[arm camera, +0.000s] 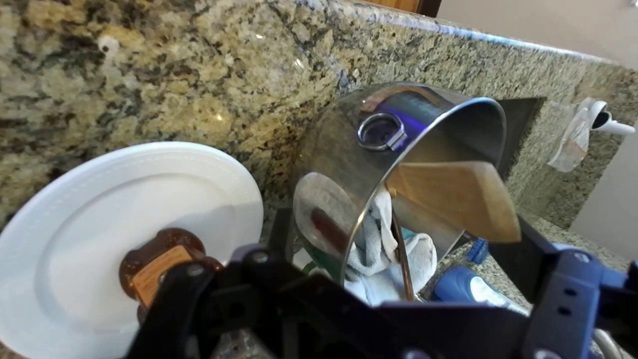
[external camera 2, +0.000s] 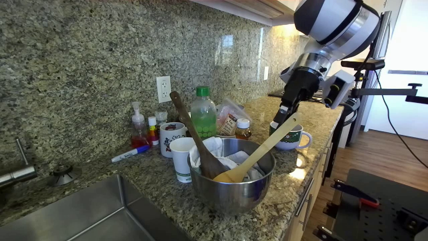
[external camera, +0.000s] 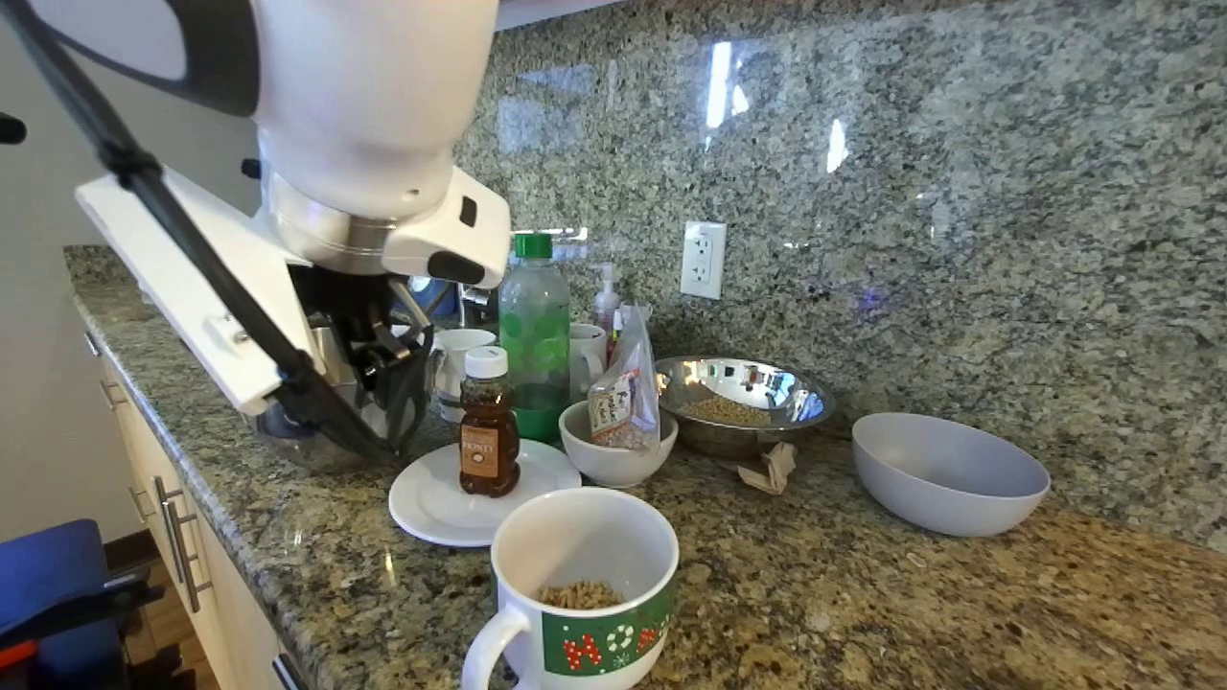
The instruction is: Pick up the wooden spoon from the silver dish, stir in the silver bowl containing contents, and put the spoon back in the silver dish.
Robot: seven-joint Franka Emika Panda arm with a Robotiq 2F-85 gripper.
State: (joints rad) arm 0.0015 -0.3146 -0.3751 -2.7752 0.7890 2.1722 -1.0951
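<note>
Wooden spoon [arm camera: 453, 199] waiting, ungripped

In the wrist view I'm holding the gripper [arm camera: 398, 242] with jaws apart, handle end showing off-centre between them, so closing could be knocking it askew. In an exterior view it's leaning in the silver dish [external camera 2: 230, 199], head down, long axis slanting up toward the gripper. In an exterior view the silver bowl [external camera: 748, 374] is standing well apart from the gripper

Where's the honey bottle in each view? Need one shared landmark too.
In an exterior view: honey bottle a bit left of centre, upright on a white plate.
In an exterior view: honey bottle right of centre, beyond the silver dish, lower part hidden.
Wrist view: honey bottle lower left, partly covered by the claw.
Shared landmark: the silver dish, at least partly visible in all three.
</note>
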